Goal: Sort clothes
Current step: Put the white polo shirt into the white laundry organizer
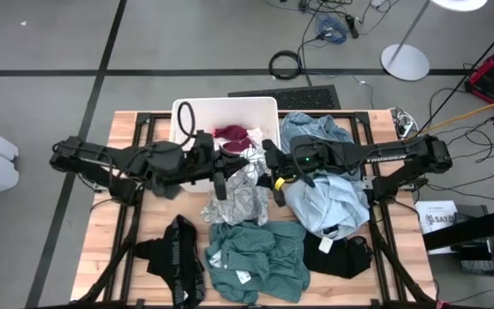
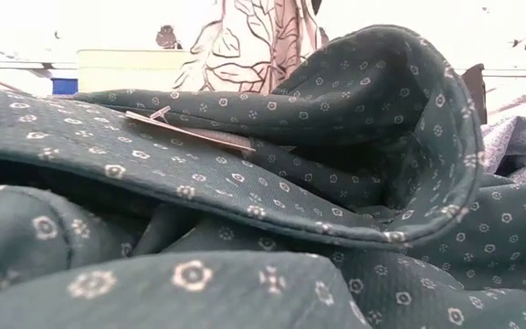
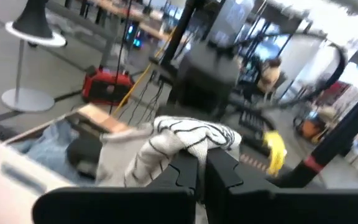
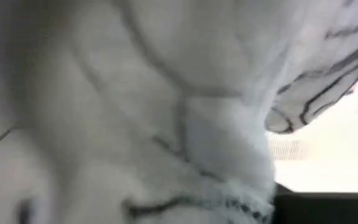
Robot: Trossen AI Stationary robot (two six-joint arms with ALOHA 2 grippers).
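White "PUMA" lettering is read on the black garment point(image 1: 177, 256) near the desk's front left corner. A printed sheet point(image 1: 436, 216) on the floor off the right edge is too small to read.

The white-grey patterned garment point(image 1: 240, 190) is held up at the desk's point(image 1: 110, 249) centre. The left claw point(image 1: 220, 174) is clenched on its upper edge, as the left wrist view shows. The right claw point(image 1: 274, 182) is at the same garment; its fingers are hidden by cloth, so its state cannot be told.

The teal-green garment point(image 1: 258, 258) lies at the front edge and fills the low view, its tag point(image 2: 190, 132) illegible. The light blue garment point(image 1: 326, 199) lies toward the right edge, with a dark garment point(image 1: 340, 255) in front of it. The dark red garment point(image 1: 236, 136) lies in the white bin point(image 1: 183, 112) at the rear edge.
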